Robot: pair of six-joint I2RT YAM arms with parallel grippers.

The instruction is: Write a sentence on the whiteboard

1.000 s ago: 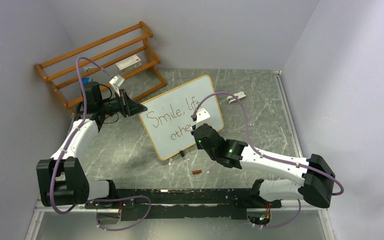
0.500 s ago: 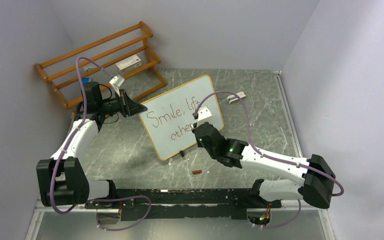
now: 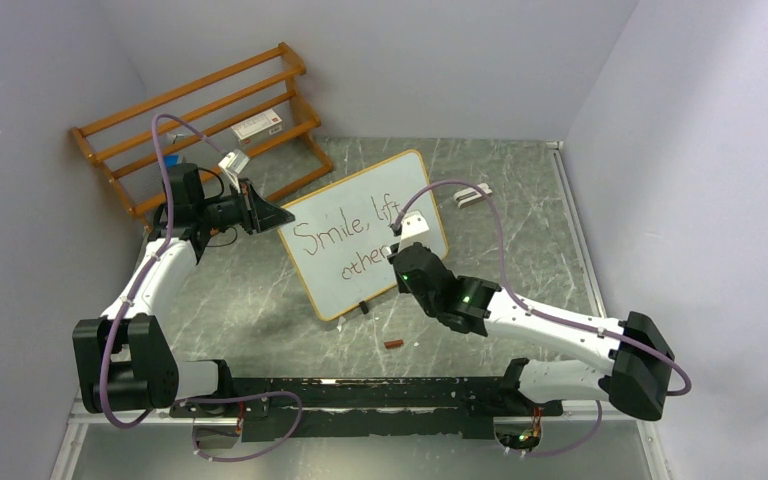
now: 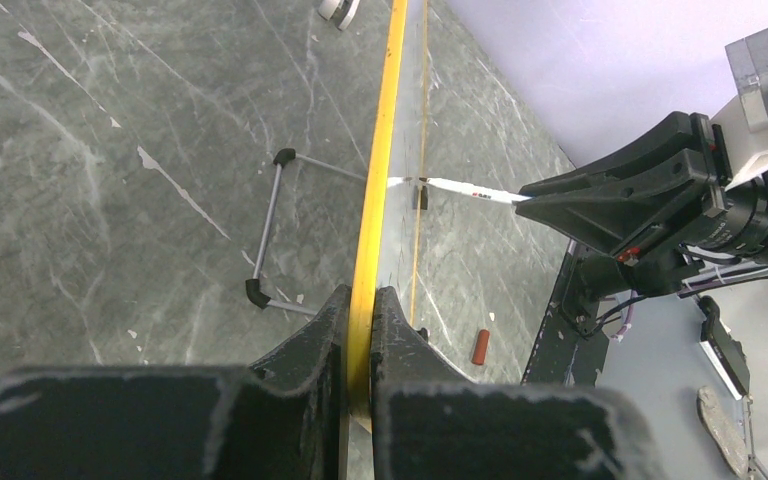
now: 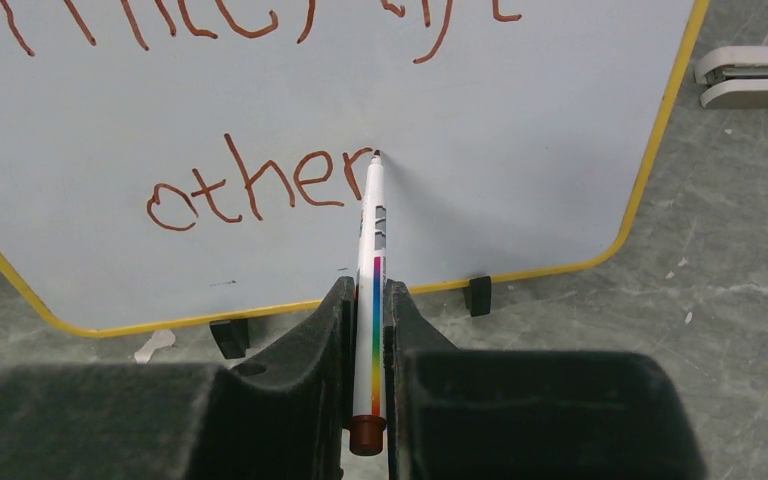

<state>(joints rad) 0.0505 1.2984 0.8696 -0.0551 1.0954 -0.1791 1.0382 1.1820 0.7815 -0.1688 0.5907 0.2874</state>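
Marker (image 5: 371, 240) pinched in outstretched right tool (image 5: 366, 292) (tip on whiteboard (image 5: 520, 130)); left tool (image 4: 360, 300) clamps its edge

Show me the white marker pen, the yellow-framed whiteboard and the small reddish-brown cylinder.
white marker pen (image 5: 372, 250), right wrist view, on its barrel.
yellow-framed whiteboard (image 3: 328, 290), top external view, bare lower-left face.
small reddish-brown cylinder (image 3: 393, 344), top external view, its middle.

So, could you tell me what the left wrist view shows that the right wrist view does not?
Left wrist only: the left gripper holding the whiteboard by its yellow edge, the wire stand behind it, a brown cap on the table. Right wrist only: the sentence on the board's face, ending "other", marker tip at the r. Both: the marker held in the right gripper, touching the board.
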